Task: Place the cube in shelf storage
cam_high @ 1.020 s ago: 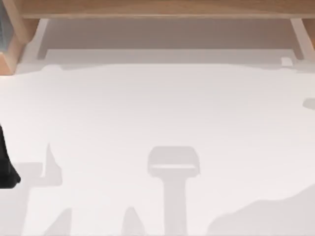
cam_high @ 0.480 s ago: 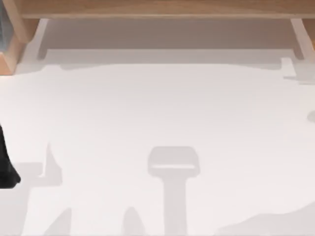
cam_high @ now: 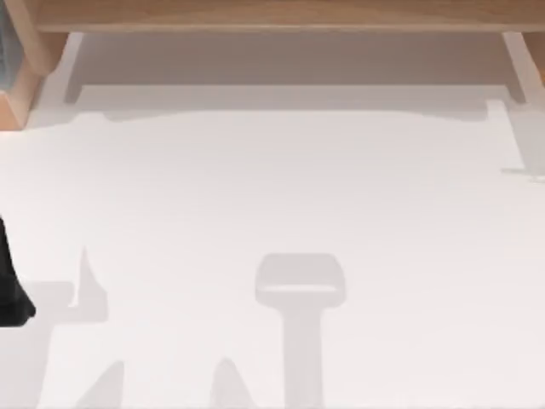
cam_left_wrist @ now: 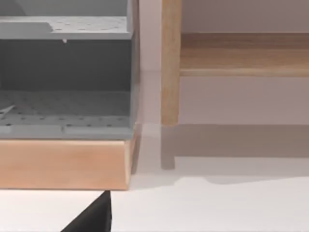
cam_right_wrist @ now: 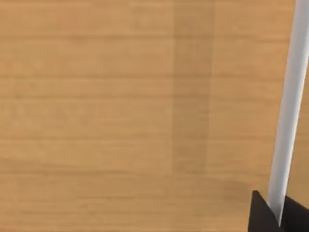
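The shelf storage (cam_high: 272,15) runs along the far edge of the table as a long light-brown board on pale side panels (cam_high: 68,64). In the left wrist view its wooden post (cam_left_wrist: 170,63) and board (cam_left_wrist: 241,53) stand close ahead. Light-brown wood of the shelf storage (cam_right_wrist: 120,116) lies right before the right wrist camera, crossed by a white strip (cam_right_wrist: 285,121). A dark piece of my right gripper (cam_right_wrist: 273,215) shows at that picture's corner. My left arm (cam_high: 8,290) rests at the table's left edge, and a dark tip of my left gripper (cam_left_wrist: 94,217) shows. The cube is out of view.
A grey perforated cabinet (cam_left_wrist: 63,72) on a wooden base (cam_left_wrist: 63,164) stands just left of the shelf's left post, seen at the far left corner (cam_high: 13,85) from above. Soft shadows lie on the white table (cam_high: 272,196).
The big shadow at the table's near right has slid off to the right and gone. The small shadow at the far right edge has shifted. My left arm has not moved.
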`<state>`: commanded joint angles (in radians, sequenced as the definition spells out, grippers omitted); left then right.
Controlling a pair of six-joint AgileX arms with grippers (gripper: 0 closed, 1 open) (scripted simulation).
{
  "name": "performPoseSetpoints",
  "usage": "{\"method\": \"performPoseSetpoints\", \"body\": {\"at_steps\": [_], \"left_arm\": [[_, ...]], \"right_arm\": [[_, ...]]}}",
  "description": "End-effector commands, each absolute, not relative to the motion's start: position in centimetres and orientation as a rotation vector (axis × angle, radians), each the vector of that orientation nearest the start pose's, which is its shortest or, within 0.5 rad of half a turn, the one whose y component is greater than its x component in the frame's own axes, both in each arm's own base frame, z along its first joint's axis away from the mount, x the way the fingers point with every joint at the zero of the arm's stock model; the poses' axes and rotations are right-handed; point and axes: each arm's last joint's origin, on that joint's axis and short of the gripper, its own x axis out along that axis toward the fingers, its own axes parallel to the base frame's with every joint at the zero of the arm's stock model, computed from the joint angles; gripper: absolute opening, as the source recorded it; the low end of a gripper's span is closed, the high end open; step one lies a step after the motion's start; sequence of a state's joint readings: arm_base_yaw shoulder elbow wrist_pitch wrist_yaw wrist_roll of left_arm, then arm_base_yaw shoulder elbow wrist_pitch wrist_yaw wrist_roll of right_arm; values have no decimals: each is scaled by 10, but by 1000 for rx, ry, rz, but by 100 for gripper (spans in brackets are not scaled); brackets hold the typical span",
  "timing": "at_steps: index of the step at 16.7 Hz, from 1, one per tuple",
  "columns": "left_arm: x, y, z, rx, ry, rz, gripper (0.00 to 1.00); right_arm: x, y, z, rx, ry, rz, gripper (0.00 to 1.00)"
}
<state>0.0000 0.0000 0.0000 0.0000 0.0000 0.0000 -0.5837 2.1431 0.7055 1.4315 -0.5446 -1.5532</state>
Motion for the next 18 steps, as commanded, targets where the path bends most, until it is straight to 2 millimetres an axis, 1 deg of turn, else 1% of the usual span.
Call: {"method": "performPoseSetpoints", "body": {"at_steps": [1, 5, 6, 8, 11, 13, 14, 17, 18], "left_arm": [[106, -1, 160, 0, 0, 0, 100], [106, -1, 160, 0, 0, 0, 100], [106, -1, 160, 0, 0, 0, 100], [106, -1, 160, 0, 0, 0, 100], [106, -1, 160, 0, 0, 0, 100], [106, -1, 160, 0, 0, 0, 100], [106, -1, 160, 0, 0, 0, 100], [106, -1, 160, 0, 0, 0, 100], [106, -1, 160, 0, 0, 0, 100]], "right_arm": [[303, -180, 87, -1565, 16, -6, 0], [303, -179, 87, -1566, 11, -2, 0], [299, -180, 88, -1569, 7, -5, 0], [283, -183, 88, -1572, 10, -14, 0], [258, -177, 82, -1551, 25, 13, 0], [244, -178, 86, -1563, 15, 0, 0], [241, -178, 87, -1565, 13, -2, 0], [241, -178, 87, -1564, 13, -2, 0], [241, -178, 87, -1564, 13, -2, 8]]}}
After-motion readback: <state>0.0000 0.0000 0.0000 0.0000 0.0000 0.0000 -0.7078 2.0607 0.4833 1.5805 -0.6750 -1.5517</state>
